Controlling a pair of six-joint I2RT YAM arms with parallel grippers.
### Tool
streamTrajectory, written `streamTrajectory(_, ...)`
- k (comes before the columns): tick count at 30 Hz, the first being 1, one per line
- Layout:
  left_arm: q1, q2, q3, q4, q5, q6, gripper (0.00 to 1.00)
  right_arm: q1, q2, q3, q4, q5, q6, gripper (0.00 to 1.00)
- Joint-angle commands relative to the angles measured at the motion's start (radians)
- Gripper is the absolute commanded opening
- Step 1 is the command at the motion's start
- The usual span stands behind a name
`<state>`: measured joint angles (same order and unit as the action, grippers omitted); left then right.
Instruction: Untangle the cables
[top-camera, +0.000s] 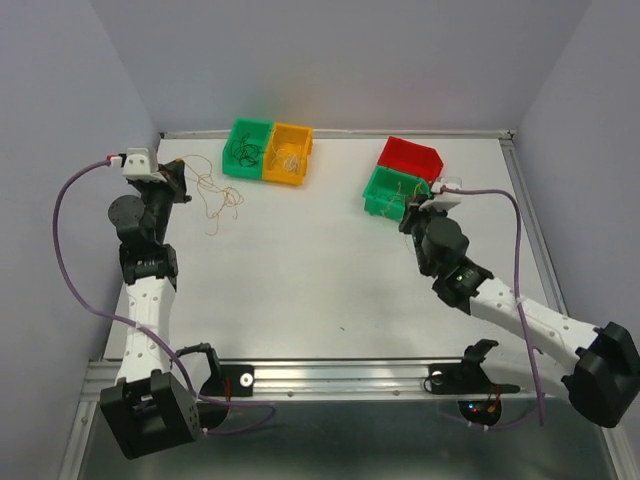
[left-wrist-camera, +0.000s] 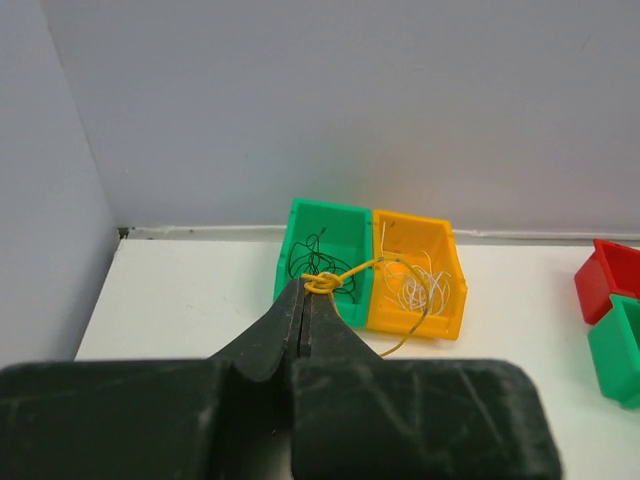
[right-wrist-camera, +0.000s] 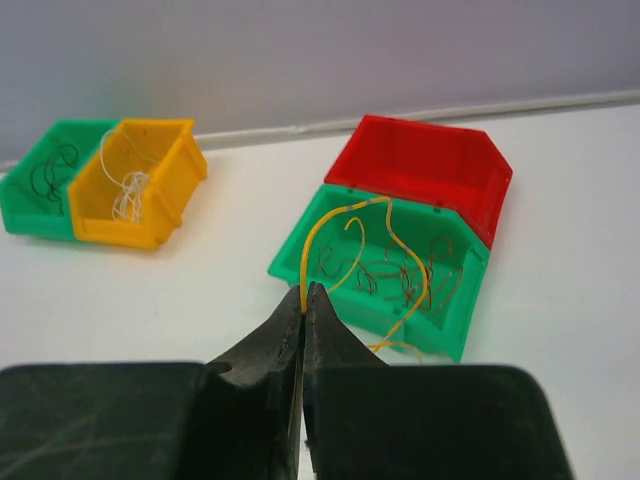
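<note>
My left gripper (left-wrist-camera: 305, 290) is shut on a knotted yellow cable (left-wrist-camera: 322, 283) whose loose end curls toward the orange bin. In the top view the left gripper (top-camera: 186, 183) is at the far left, with thin orange-tan cables (top-camera: 216, 198) trailing from it over the table. My right gripper (right-wrist-camera: 304, 291) is shut on another yellow cable (right-wrist-camera: 312, 235) that arches over the near green bin (right-wrist-camera: 452, 322), which holds brownish curly cables (right-wrist-camera: 400, 272). In the top view the right gripper (top-camera: 409, 213) is at that bin's front edge.
At the back stand a green bin (top-camera: 246, 147) with dark strands (left-wrist-camera: 318, 262) and an orange bin (top-camera: 288, 153) with whitish strands (left-wrist-camera: 420, 290). A red bin (top-camera: 410, 156) stands behind the near green bin (top-camera: 394, 192). Walls close in the table on three sides.
</note>
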<state>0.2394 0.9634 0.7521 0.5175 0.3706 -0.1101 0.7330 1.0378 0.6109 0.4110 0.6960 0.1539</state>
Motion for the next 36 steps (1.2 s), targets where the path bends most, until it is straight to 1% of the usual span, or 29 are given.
streamTrajectory(1, -0.015, -0.04, -0.03, 0.098, 0.025, 0.006, 0.0, -0.09, 0.063, 0.222, -0.006, -0.194, 0.01, 0.01)
streamTrajectory(3, -0.025, -0.043, -0.039, 0.105, 0.046, 0.019, 0.0, -0.153, 0.128, 0.343, -0.075, -0.262, 0.021, 0.01)
streamTrajectory(5, -0.04, -0.043, -0.045, 0.11, 0.066, 0.042, 0.0, -0.196, 0.175, 0.45, -0.092, -0.311, 0.027, 0.0)
streamTrajectory(7, -0.052, -0.042, -0.051, 0.11, 0.085, 0.058, 0.0, -0.262, 0.24, 0.51, -0.11, -0.341, 0.035, 0.01)
streamTrajectory(9, -0.064, -0.041, -0.054, 0.111, 0.093, 0.081, 0.0, -0.311, 0.28, 0.599, -0.12, -0.413, 0.067, 0.01)
streamTrajectory(10, -0.078, -0.045, -0.057, 0.111, 0.096, 0.089, 0.0, -0.354, 0.304, 0.631, -0.13, -0.438, 0.079, 0.0)
streamTrajectory(11, -0.084, -0.048, -0.059, 0.111, 0.087, 0.095, 0.0, -0.375, 0.345, 0.656, -0.133, -0.482, 0.09, 0.01)
streamTrajectory(17, -0.111, -0.075, -0.076, 0.116, 0.044, 0.104, 0.0, -0.515, 0.516, 0.838, -0.143, -0.614, 0.174, 0.01)
streamTrajectory(18, -0.117, -0.078, -0.079, 0.118, 0.037, 0.13, 0.0, -0.546, 0.559, 0.868, -0.14, -0.624, 0.194, 0.01)
streamTrajectory(20, -0.126, -0.08, -0.082, 0.118, 0.033, 0.135, 0.0, -0.561, 0.628, 0.903, -0.14, -0.627, 0.199, 0.01)
streamTrajectory(24, -0.147, -0.071, -0.085, 0.118, 0.025, 0.142, 0.0, -0.604, 0.714, 0.912, -0.078, -0.647, 0.206, 0.0)
streamTrajectory(25, -0.153, -0.068, -0.085, 0.116, 0.022, 0.144, 0.0, -0.612, 0.726, 0.902, -0.027, -0.661, 0.208, 0.01)
streamTrajectory(27, -0.161, -0.068, -0.086, 0.118, 0.019, 0.147, 0.0, -0.621, 0.754, 0.865, 0.027, -0.702, 0.211, 0.01)
streamTrajectory(28, -0.167, -0.069, -0.086, 0.118, 0.019, 0.15, 0.0, -0.624, 0.78, 0.85, 0.101, -0.739, 0.205, 0.01)
streamTrajectory(30, -0.172, -0.069, -0.086, 0.116, 0.014, 0.153, 0.0, -0.626, 0.806, 0.83, 0.144, -0.789, 0.203, 0.01)
streamTrajectory(31, -0.173, -0.071, -0.089, 0.118, 0.013, 0.155, 0.0, -0.626, 0.827, 0.802, 0.203, -0.811, 0.207, 0.01)
streamTrajectory(33, -0.173, -0.075, -0.089, 0.116, 0.011, 0.156, 0.0, -0.624, 0.843, 0.742, 0.268, -0.872, 0.219, 0.0)
streamTrajectory(34, -0.176, -0.08, -0.091, 0.116, 0.01, 0.155, 0.0, -0.624, 0.849, 0.719, 0.334, -0.888, 0.22, 0.01)
streamTrajectory(36, -0.176, -0.081, -0.092, 0.116, 0.01, 0.158, 0.0, -0.624, 0.852, 0.675, 0.385, -0.905, 0.223, 0.01)
